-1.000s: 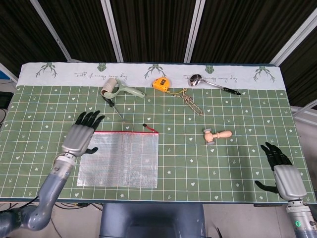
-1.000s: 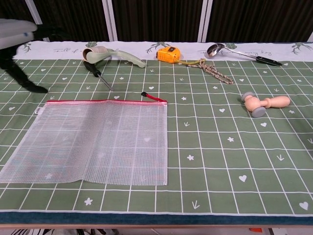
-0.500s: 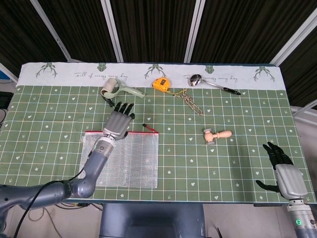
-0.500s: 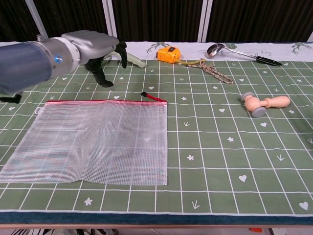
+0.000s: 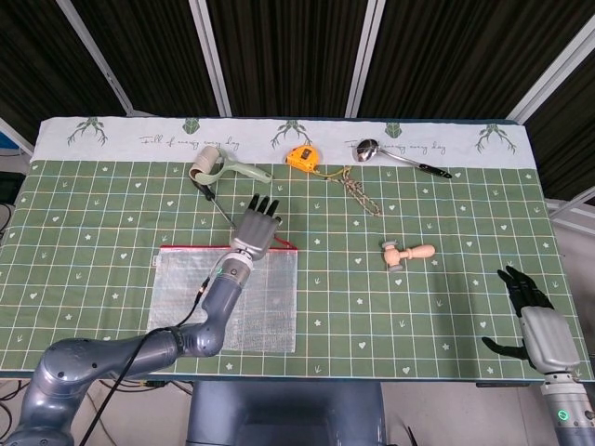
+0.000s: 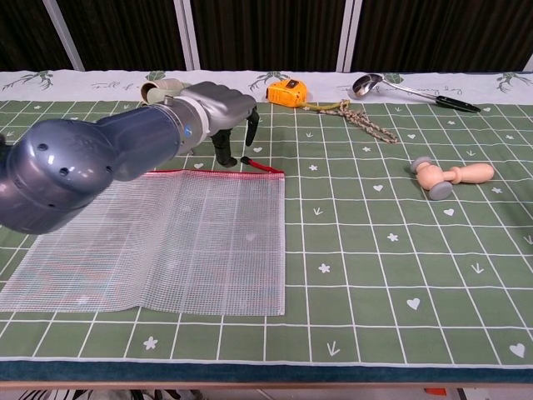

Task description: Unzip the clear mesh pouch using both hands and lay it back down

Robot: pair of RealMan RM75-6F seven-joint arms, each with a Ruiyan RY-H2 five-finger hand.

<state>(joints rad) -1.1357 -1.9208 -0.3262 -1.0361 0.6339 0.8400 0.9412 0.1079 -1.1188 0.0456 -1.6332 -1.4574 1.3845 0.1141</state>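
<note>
The clear mesh pouch (image 5: 270, 297) (image 6: 191, 242) lies flat on the green cloth, its red zip edge along the far side and the red zipper pull (image 6: 260, 165) at the far right corner. My left hand (image 5: 257, 229) (image 6: 218, 108) hovers over that corner with fingers spread, holding nothing; its forearm crosses the pouch. My right hand (image 5: 532, 316) stays open near the table's front right corner, seen only in the head view.
Along the far side lie a lint roller (image 5: 216, 165), a screwdriver (image 5: 216, 202), a yellow tape measure (image 5: 300, 157), a rope piece (image 5: 358, 193) and a ladle (image 5: 398, 154). A small wooden mallet (image 5: 407, 252) (image 6: 450, 177) sits right of the pouch.
My left hand has swept rightward from the pouch's left end to its zipper-pull corner. The right hand has stayed in place. The pouch has not moved.
</note>
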